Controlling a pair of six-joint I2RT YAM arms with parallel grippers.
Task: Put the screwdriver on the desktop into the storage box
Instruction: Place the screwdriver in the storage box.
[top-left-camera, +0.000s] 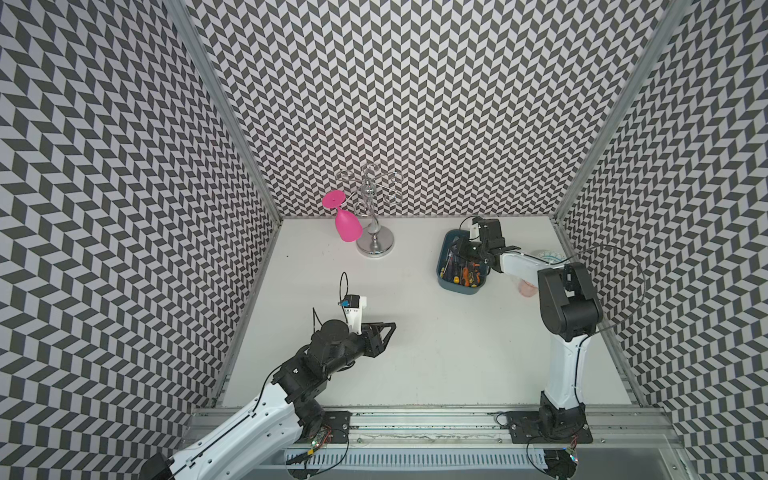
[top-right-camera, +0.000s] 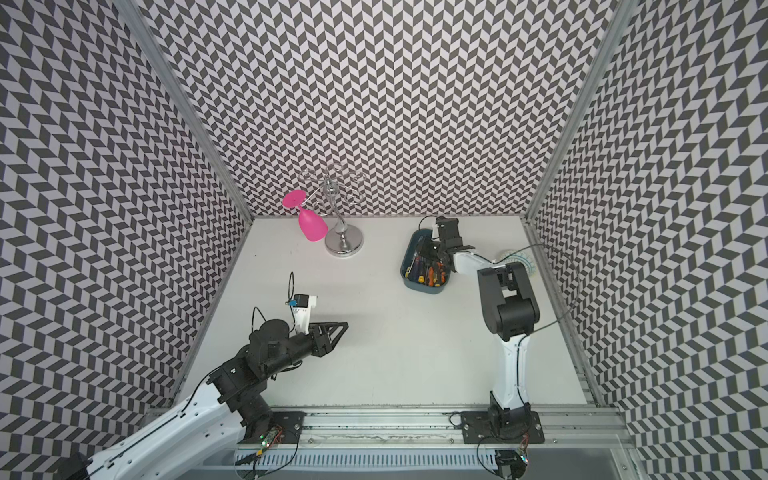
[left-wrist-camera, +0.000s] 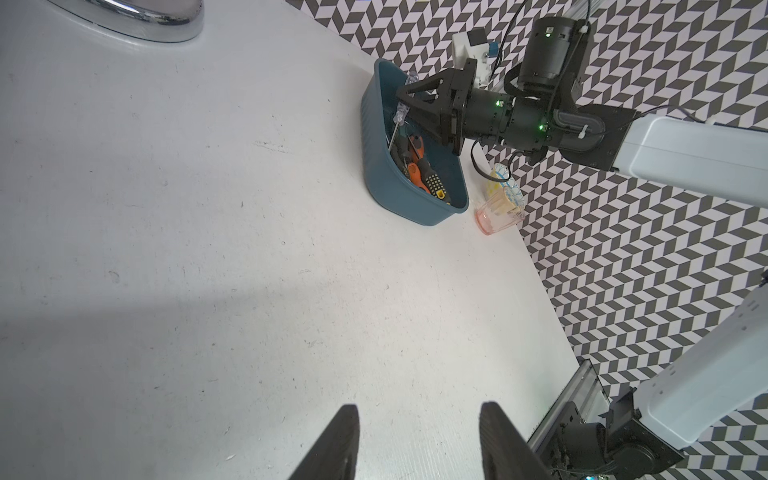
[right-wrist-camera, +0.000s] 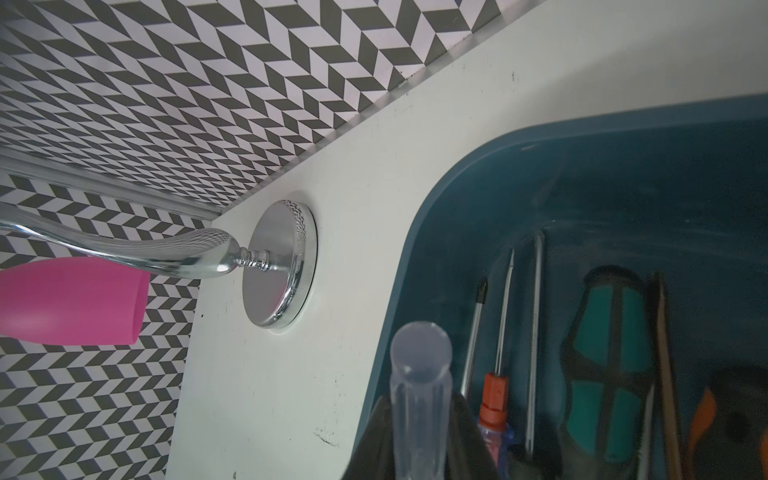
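Placing is in hand: the right gripper (left-wrist-camera: 405, 92), clamped on the clear-handled screwdriver (left-wrist-camera: 401, 112), holds it tip-down over the storage box (left-wrist-camera: 399, 195) near the bench's far right corner. The next move is probably to let go so it drops in. The left gripper (left-wrist-camera: 417, 409) is half open and empty.

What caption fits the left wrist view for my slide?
Right gripper holds a clear-handled screwdriver, tip inside the teal storage box.

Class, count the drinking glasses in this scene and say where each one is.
2. A pink goblet hangs upside down on the chrome rack; a pinkish clear tumbler sits beside the patterned bowl. The right arm could hide more.
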